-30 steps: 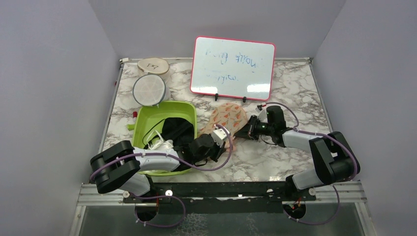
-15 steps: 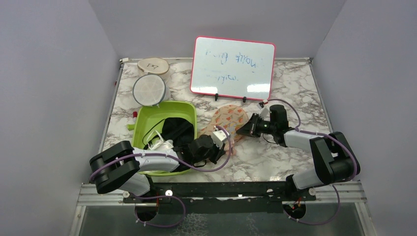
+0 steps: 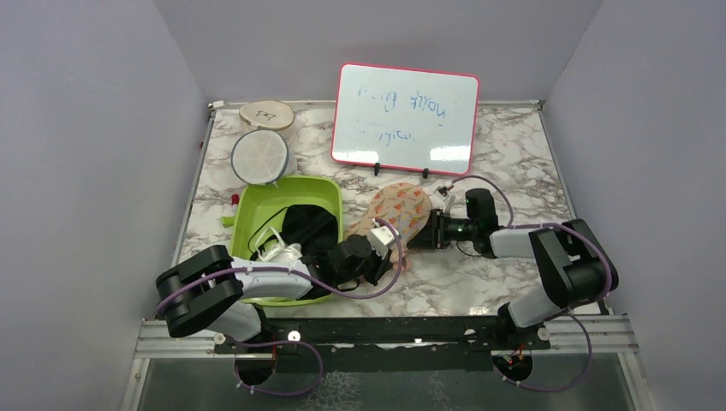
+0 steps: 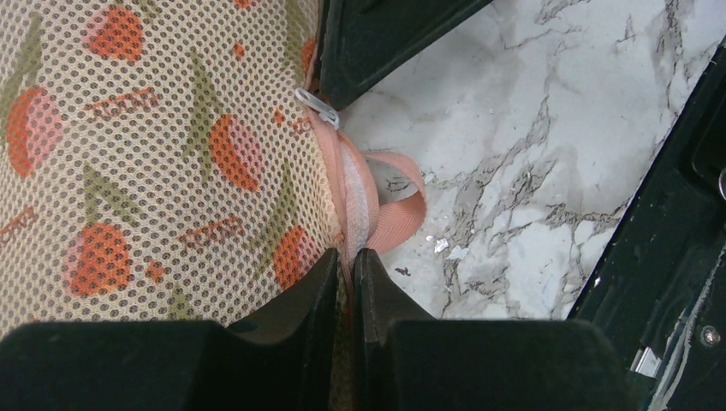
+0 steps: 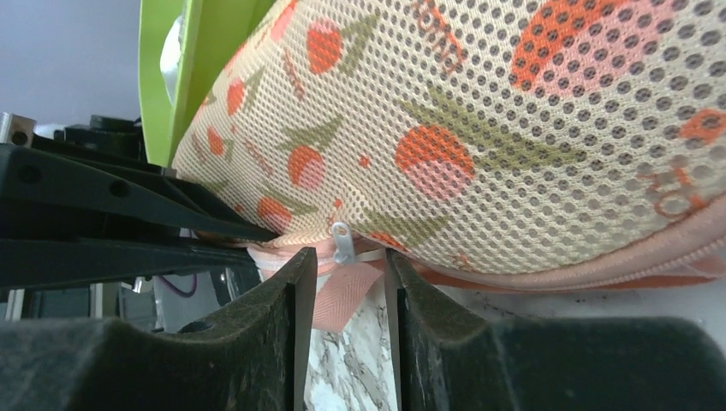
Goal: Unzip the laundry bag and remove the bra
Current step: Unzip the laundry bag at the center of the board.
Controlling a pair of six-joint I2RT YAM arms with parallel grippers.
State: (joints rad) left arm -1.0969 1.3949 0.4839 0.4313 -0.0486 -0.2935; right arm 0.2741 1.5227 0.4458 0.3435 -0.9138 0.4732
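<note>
1. The laundry bag [image 3: 398, 207] lies flat on the marble table [image 3: 514, 163], just right of the green tub [image 3: 257, 205] and in front of the whiteboard [image 3: 405, 118].
2. The left gripper [image 4: 344, 261] is pressed together on the bag's pink edge seam at its near end, and mesh fabric bulges beside the fingers.
3. The right gripper [image 5: 347, 261] comes in low from the right with its fingers apart. The small metal zipper pull [image 5: 342, 243] and a pink ribbon loop [image 4: 402, 197] sit in the gap between them, unclamped.
4. The two grippers meet at the same end of the bag, close together.
5. A black garment [image 3: 300, 224] lies in the tub.
</note>
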